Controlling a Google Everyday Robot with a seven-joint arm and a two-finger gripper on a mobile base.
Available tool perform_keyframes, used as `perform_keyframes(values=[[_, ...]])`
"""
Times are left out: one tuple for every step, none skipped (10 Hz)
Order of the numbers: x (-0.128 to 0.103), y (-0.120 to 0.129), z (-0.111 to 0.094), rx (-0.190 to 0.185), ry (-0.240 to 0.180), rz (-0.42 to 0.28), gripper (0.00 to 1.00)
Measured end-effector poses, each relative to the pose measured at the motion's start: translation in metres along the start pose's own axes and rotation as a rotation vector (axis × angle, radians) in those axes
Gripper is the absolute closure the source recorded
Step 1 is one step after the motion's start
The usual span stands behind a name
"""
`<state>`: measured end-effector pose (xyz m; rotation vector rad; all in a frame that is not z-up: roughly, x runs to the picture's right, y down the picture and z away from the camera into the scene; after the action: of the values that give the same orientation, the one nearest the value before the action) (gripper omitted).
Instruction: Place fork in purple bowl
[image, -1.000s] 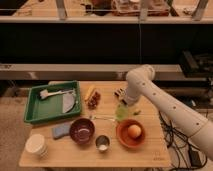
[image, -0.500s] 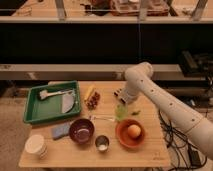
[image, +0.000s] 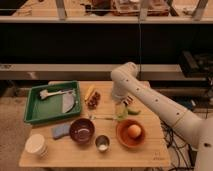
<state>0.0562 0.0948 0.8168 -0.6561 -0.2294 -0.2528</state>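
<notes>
The fork (image: 102, 118) is a thin silvery utensil lying flat on the wooden table (image: 150, 152), just behind the purple bowl's right rim. The purple bowl (image: 81, 130) stands at the front middle of the table, dark and glossy inside. My gripper (image: 120, 101) hangs from the white arm, which reaches in from the right. It is over the table's middle, above a green object (image: 123, 111) and a little right of and behind the fork. It holds nothing that I can see.
An orange bowl (image: 131, 133) with a round pale-orange item stands right of the purple bowl. A steel cup (image: 102, 143) is in front between them. A green tray (image: 50, 102) with utensils is at left. A blue sponge (image: 60, 131), white cup (image: 36, 145) and snacks (image: 91, 96) are nearby.
The arm's elbow has swung to the left and the gripper has shifted left, closer to the fork. The objects on the table have not moved.
</notes>
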Motion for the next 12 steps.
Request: perform_keyframes(values=[[-0.006,-0.005,0.003,0.004,0.003,0.024,0.32],[-0.014,-0.010,0.008,0.001,-0.002,0.065,0.32],[-0.017,-0.013,0.018,0.000,-0.005,0.117,0.32],[-0.021,-0.012,0.027,-0.001,-0.007,0.136,0.32],[-0.026,-0.009,0.040,-0.006,-0.008,0.153,0.32],[-0.028,-0.006,0.052,-0.013,-0.008,0.164,0.32],[-0.029,-0.003,0.065,-0.018,-0.013,0.178,0.32],[-0.031,0.000,0.075,-0.022,-0.021,0.188,0.32],[-0.036,0.003,0.084,-0.022,-0.028,0.197,0.32],[-0.040,0.005,0.086,-0.018,-0.030,0.197,0.32],[-0.048,0.007,0.088,-0.015,-0.033,0.193,0.34],[-0.053,0.008,0.090,-0.012,-0.034,0.188,0.40]])
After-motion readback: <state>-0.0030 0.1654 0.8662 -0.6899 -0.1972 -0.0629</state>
